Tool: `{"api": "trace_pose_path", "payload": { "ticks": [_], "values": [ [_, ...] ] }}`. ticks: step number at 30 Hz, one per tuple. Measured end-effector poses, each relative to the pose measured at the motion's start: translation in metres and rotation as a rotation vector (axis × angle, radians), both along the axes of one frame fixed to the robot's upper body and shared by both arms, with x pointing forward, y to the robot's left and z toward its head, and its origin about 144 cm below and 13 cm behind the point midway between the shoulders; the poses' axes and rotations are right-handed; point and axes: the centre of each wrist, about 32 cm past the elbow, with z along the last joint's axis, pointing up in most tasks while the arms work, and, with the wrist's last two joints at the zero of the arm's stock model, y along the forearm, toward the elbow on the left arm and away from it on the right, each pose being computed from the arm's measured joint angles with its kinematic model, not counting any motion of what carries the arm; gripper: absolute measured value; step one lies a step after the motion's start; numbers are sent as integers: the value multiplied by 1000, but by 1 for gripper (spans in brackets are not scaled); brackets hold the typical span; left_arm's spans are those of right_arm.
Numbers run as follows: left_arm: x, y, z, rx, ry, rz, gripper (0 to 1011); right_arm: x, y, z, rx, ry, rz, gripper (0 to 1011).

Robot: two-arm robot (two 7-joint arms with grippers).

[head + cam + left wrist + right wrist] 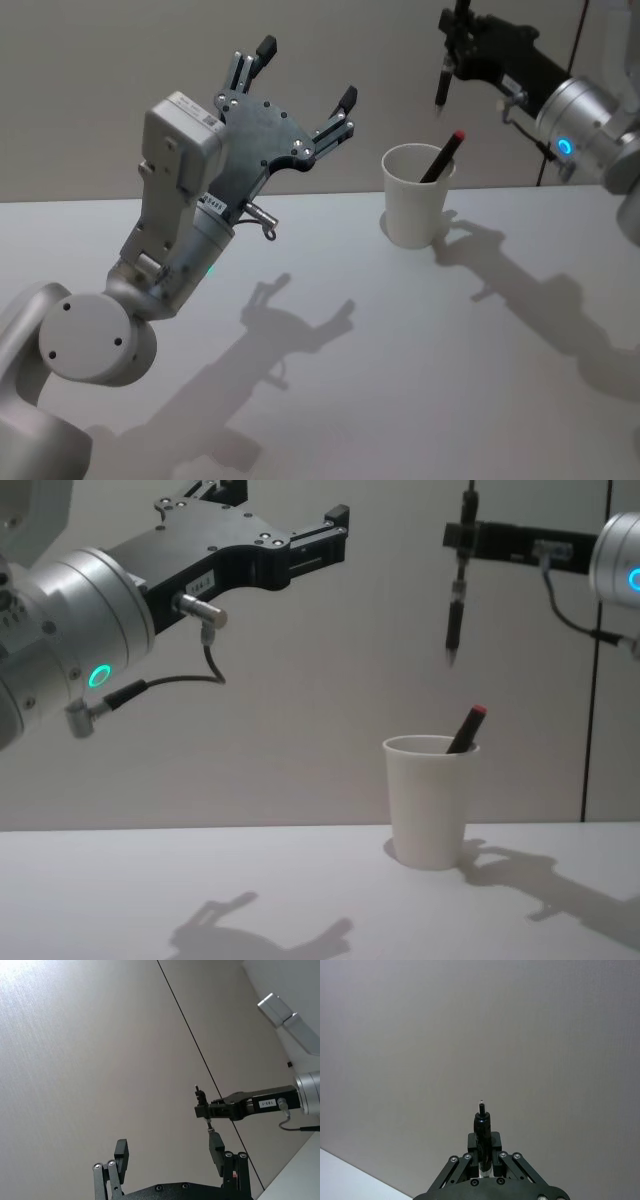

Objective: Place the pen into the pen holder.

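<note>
White tabletop (330, 400), grey wall. Tapered white paper cup (428, 802) at 1 o'clock, holds red-capped pen (466, 728). R gripper (462, 535) clamps black pen (455, 625) vertical, high above cup; insertion pending. L gripper (300, 85) idle at 11, fingers spread, empty.

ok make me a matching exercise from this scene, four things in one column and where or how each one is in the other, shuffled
Things:
1. pen holder
2. red-tipped pen
3. black pen
4. left gripper

States:
A. raised in the air, fingers spread open, holding nothing
B. hanging tip down above the cup, gripped by the right gripper
C. standing upright on the white table
D. leaning inside the cup, its top poking over the rim

Pairs: 1-C, 2-D, 3-B, 4-A
</note>
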Motion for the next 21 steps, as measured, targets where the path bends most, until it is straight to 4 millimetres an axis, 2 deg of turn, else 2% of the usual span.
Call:
{"api": "trace_pose_path", "payload": {
  "ticks": [21],
  "values": [
    [0, 0, 0, 0, 0, 0, 1001, 16, 11, -30, -88, 100, 7, 131]
  ]
}}
